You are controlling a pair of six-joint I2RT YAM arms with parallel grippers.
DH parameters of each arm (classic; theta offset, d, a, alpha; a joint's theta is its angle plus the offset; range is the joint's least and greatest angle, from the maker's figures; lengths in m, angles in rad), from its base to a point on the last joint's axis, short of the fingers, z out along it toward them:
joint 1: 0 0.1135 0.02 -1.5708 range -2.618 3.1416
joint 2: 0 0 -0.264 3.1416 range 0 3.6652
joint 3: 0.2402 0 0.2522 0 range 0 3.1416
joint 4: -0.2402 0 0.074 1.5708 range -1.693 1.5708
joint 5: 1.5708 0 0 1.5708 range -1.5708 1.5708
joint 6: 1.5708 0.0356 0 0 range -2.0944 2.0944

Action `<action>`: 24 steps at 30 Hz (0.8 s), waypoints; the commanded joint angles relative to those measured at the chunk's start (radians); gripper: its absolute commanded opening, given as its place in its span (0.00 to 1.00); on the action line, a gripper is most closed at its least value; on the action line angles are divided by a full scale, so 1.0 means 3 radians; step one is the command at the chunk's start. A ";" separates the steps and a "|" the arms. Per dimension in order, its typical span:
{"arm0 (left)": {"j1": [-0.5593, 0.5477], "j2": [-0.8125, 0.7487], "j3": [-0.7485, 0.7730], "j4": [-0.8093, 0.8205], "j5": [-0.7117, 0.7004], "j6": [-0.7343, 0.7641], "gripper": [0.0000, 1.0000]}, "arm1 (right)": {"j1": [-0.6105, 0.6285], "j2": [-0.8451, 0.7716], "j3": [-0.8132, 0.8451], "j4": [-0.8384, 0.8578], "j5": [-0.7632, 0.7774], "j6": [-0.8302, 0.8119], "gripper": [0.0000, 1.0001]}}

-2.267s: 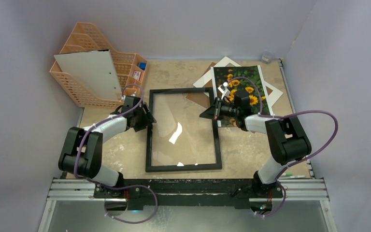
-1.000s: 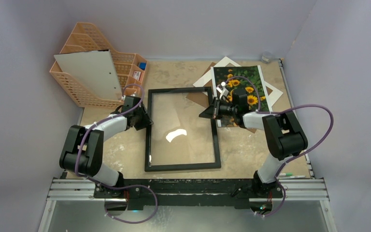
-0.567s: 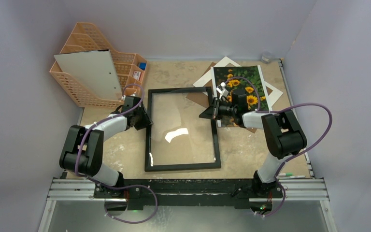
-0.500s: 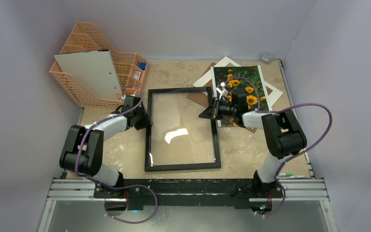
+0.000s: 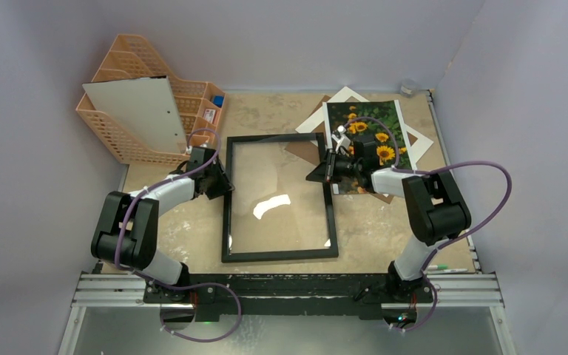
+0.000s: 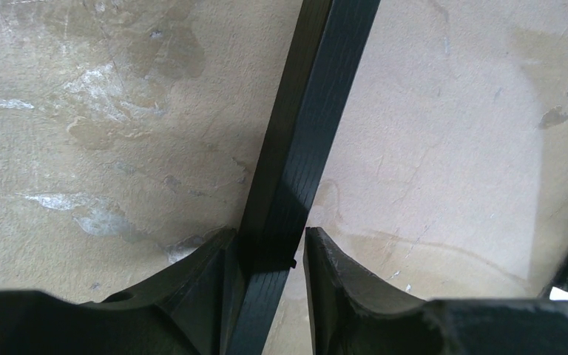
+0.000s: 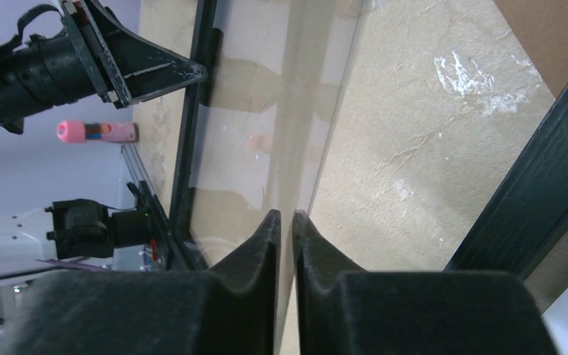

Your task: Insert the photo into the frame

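Observation:
The black frame lies flat mid-table with its glass pane inside the border. My left gripper sits at the frame's left rail near its middle. In the left wrist view the jaws straddle that rail, not shut on it. My right gripper is at the right rail. Its fingertips stand a narrow slit apart, with the pane's edge running between them. The sunflower photo lies at the back right, partly under my right arm.
An orange basket organiser holding a pale board stands at the back left. The white mat board and brown backing board lie under and beside the photo. A pen lies near the front right edge.
The right jaws have parted slightly around the pane's edge. The glare on the glass shifted as the pane settled. Both arms have barely moved.

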 commanded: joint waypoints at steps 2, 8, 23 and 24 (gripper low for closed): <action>0.0004 -0.0024 0.0021 -0.0080 -0.0100 0.0068 0.41 | -0.0001 -0.0122 0.0016 0.0301 -0.0145 -0.0029 0.03; 0.0017 -0.0056 0.0016 -0.0065 -0.0100 0.0055 0.44 | 0.0004 -0.0216 -0.0138 0.0675 -0.0378 -0.0041 0.00; 0.0029 -0.0005 0.0007 -0.0064 -0.0181 0.0051 0.41 | 0.0004 -0.0079 -0.0047 0.0367 -0.0146 -0.0087 0.25; 0.0030 -0.0001 0.0004 -0.0065 -0.0185 0.0051 0.41 | 0.0004 -0.0079 -0.0045 0.0342 -0.0129 -0.0095 0.29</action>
